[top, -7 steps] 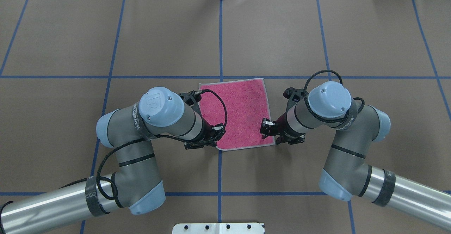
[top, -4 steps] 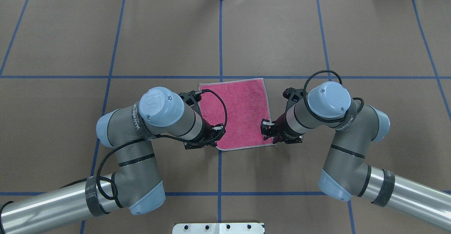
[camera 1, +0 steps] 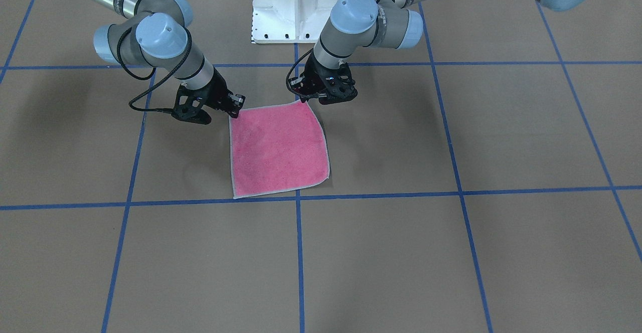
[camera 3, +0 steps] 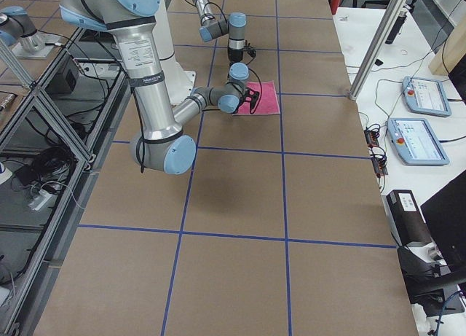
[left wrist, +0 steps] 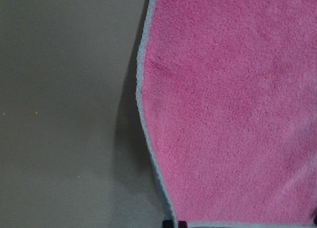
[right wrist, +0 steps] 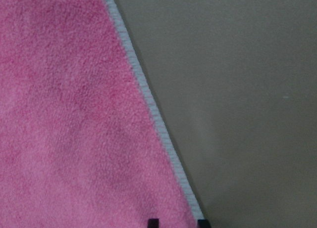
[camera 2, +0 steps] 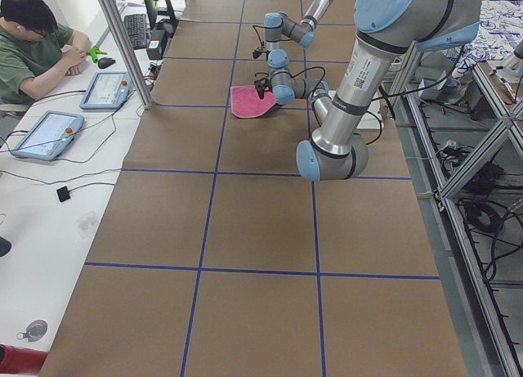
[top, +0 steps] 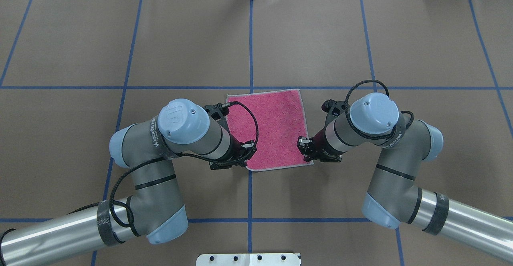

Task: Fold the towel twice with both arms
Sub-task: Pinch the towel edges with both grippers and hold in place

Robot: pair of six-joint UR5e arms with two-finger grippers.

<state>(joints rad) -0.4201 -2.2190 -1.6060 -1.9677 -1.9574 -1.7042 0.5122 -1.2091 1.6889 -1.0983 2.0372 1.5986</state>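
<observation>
Pink towel [top: 272, 121] lies face up at the centre of the overhead frame on the brown table [top: 360, 37]. The left gripper [camera 1: 304, 100] and right gripper [camera 1: 235, 113] each pinch 1 of its 2 lower corners, jaws nearly closed, lifting the edge slightly

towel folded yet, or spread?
Spread, not folded: the towel is one pink square on the table, pale border showing along every edge, no doubled layer.
</observation>
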